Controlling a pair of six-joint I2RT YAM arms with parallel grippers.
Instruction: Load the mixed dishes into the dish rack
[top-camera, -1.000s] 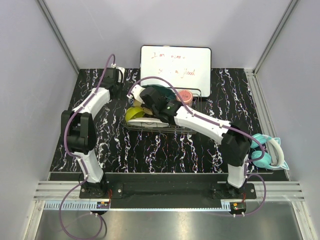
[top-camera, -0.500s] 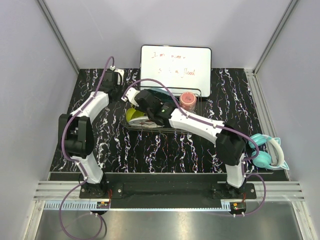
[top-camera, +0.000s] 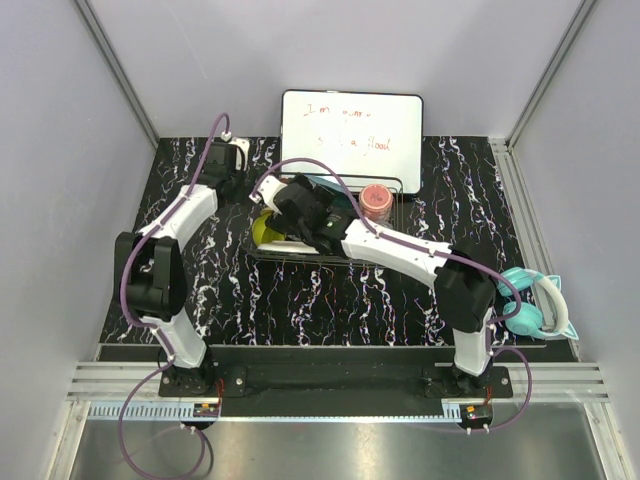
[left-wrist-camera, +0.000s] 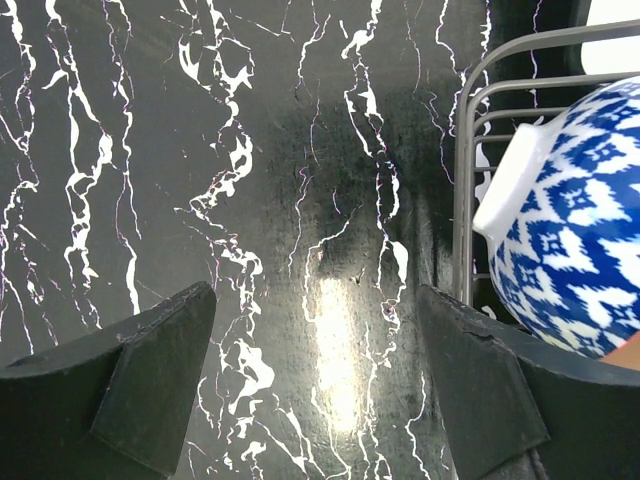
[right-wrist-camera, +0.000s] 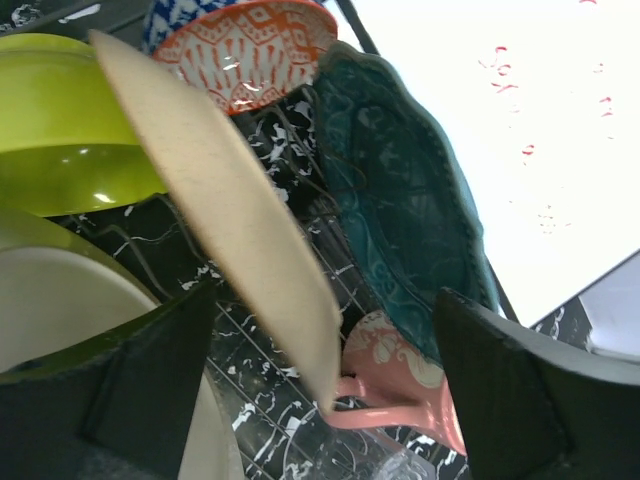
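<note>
just ahead of the gaping right pincer (right-wrist-camera: 318, 350), a speckled peach plate (right-wrist-camera: 220, 200) stands tilted.

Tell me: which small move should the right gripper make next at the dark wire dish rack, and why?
Probably draw the right gripper straight back, away from the tilted peach plate. Its fingers are wide apart, one on each side of the plate, which already leans inside the dark wire dish rack before the teal plate.

We count one dish rack (left-wrist-camera: 463, 180), one whiteboard (top-camera: 350, 128), one pair of teal headphones (top-camera: 535, 310), one peach plate (right-wrist-camera: 220, 220), one teal plate (right-wrist-camera: 410, 220), one lime-green bowl (right-wrist-camera: 60, 130), one red patterned bowl (right-wrist-camera: 250, 45), one blue patterned bowl (left-wrist-camera: 580, 240) and one pink mug (right-wrist-camera: 395, 375).
</note>
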